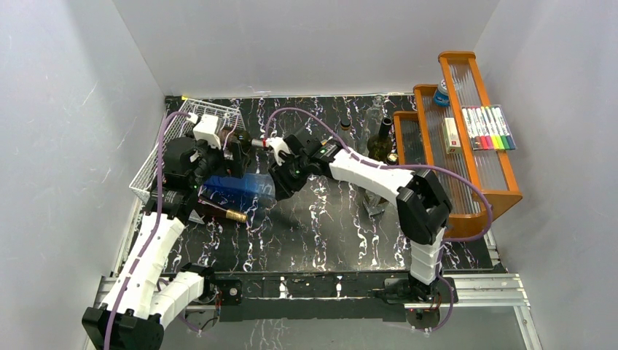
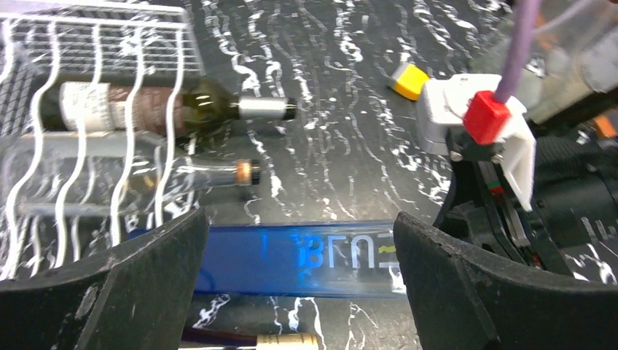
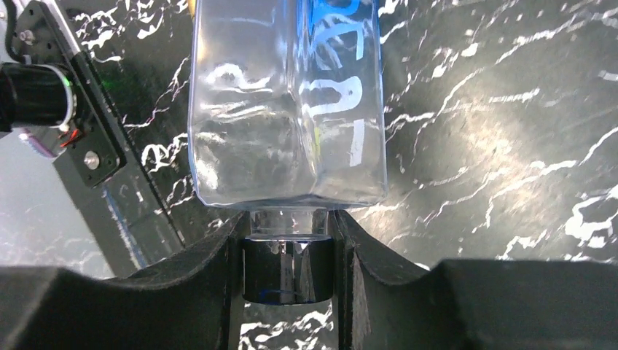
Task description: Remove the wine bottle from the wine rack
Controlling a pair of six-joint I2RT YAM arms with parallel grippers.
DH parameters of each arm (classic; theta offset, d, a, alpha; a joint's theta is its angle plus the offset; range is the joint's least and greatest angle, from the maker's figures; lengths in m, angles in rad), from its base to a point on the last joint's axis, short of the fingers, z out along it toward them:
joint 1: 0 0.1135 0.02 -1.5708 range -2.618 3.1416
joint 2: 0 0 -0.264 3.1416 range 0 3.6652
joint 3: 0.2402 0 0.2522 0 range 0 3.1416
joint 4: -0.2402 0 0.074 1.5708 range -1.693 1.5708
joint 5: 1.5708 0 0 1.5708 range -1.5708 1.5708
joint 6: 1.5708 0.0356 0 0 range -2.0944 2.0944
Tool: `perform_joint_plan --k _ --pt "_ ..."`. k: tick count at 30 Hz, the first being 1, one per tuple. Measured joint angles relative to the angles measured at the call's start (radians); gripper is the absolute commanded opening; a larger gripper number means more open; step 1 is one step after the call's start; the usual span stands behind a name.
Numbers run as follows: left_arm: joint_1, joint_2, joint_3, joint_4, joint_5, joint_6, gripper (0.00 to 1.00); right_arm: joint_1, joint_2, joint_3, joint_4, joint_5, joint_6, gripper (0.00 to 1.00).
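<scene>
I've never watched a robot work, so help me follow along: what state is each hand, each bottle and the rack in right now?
blue bottle: on its side, capped.
right gripper: shut on the blue bottle's cap.
left gripper: open wide, gripping nothing.
wine rack: holding at least three bottles.
green bottle: lying in the rack, silver cap on.
clear bottle: lying in the rack, corked.

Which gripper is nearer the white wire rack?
Left. The left gripper hangs open just outside the wine rack; the right gripper sits farther right, shut on the cap of the blue bottle.
</scene>
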Motion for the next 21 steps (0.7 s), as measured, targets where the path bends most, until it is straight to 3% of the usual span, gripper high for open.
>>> perform_joint_plan --k 11,17,21 --pt "-0.002 -0.001 -0.04 0.037 0.377 0.08 0.92 0.0 -0.18 -0.064 -0.163 0.063 0.045 0.0" --pt "-0.018 0.005 -0.07 0.068 0.53 0.098 0.98 0.0 -0.213 -0.064 -0.225 0.087 0.061 0.0" --pt "-0.086 0.006 -0.077 0.088 0.612 0.135 0.98 0.0 -0.213 -0.053 -0.251 0.089 0.071 0.0"
